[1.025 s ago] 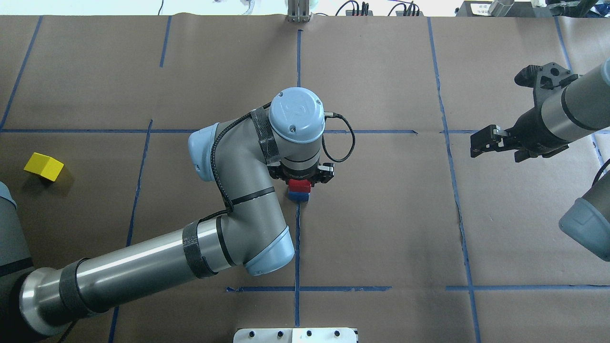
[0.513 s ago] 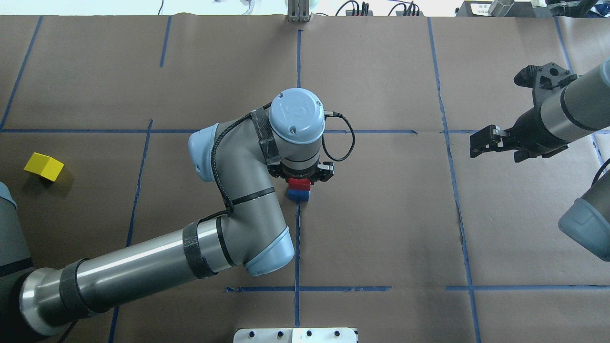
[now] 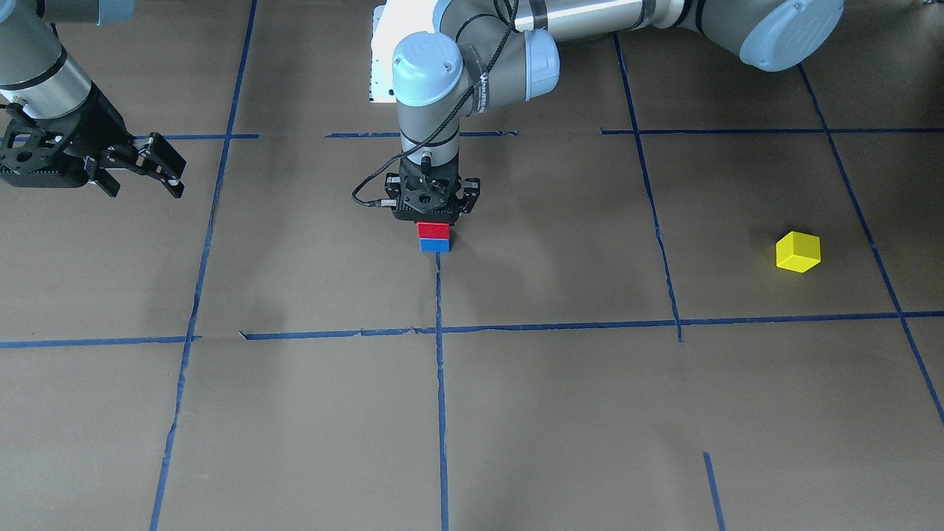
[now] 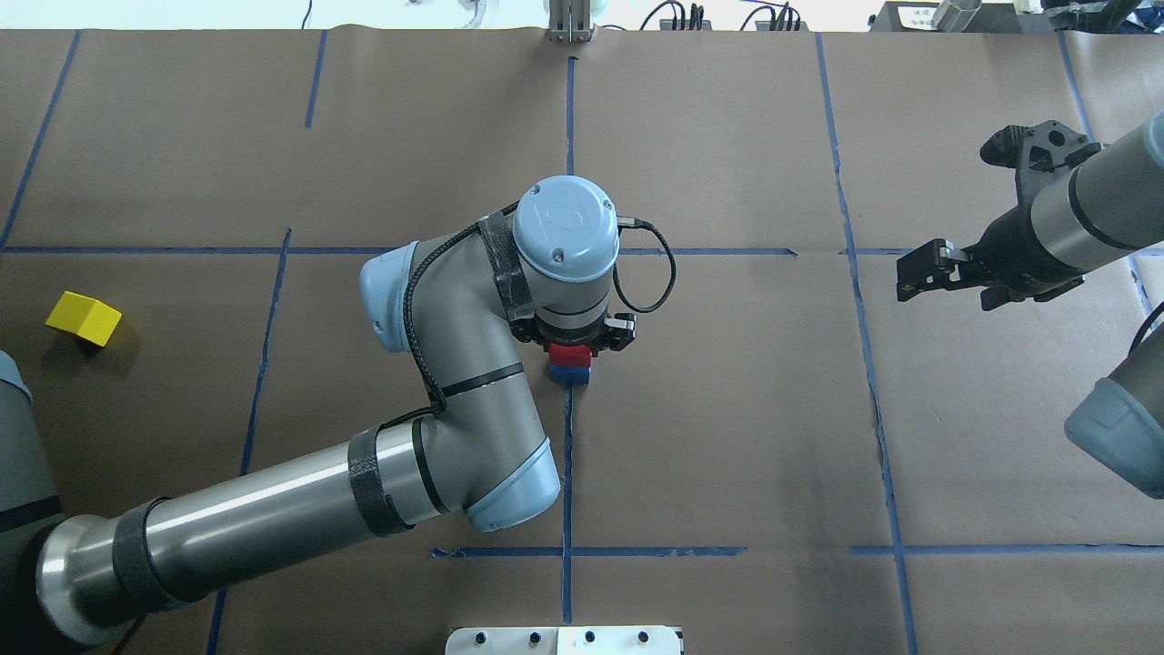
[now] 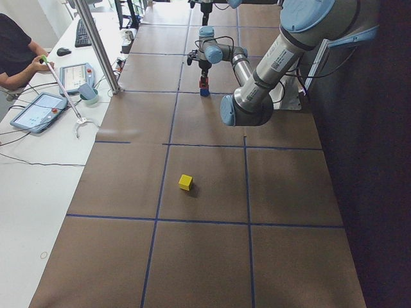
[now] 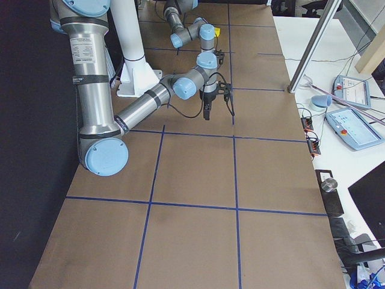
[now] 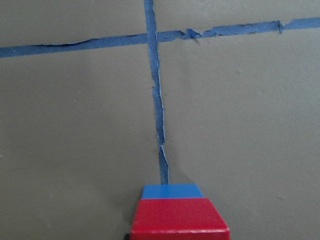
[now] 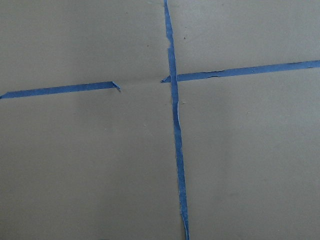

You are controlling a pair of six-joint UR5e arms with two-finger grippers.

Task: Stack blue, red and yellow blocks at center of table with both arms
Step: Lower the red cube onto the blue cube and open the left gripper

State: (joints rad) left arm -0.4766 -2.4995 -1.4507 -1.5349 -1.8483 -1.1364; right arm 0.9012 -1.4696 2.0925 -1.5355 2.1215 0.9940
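- One wide, matte brown worktop [image 4: 727, 437] fills the scene. Thin blue tape lines [image 4: 566, 473], torn and gapped in places, mark it into large squares.
- Along the edge opposite the robot runs a white bench [image 5: 32, 192] carrying touch-screen pendants [image 5: 37, 110] and cables, and a person [image 5: 14, 48] reaches onto it. A white pedestal [image 6: 129, 54] stands on the robot's side.
- The red cube [image 3: 433, 229] sits squarely on the blue cube [image 3: 435, 245] near the worktop's centre, at the end of a tape line.
- The left tool [image 3: 434, 215] points straight down directly over the red cube. Its fingers are at the top of the red cube, but I cannot tell whether it is clenched on the cube or released.
- The yellow cube [image 3: 797, 251] lies alone, well off to the robot's left and apart from both arms.
- The right tool [image 3: 173, 175] hangs above the worktop far to the robot's right, fingers spread and grasping nothing.
- Compared with half a second ago, the wrist cap [image 4: 566, 227] of the left arm [image 4: 273, 500] has shifted slightly toward the robot in the overhead view. The two-cube stack, the yellow cube and the right arm [image 4: 1091, 200] lie as they did.
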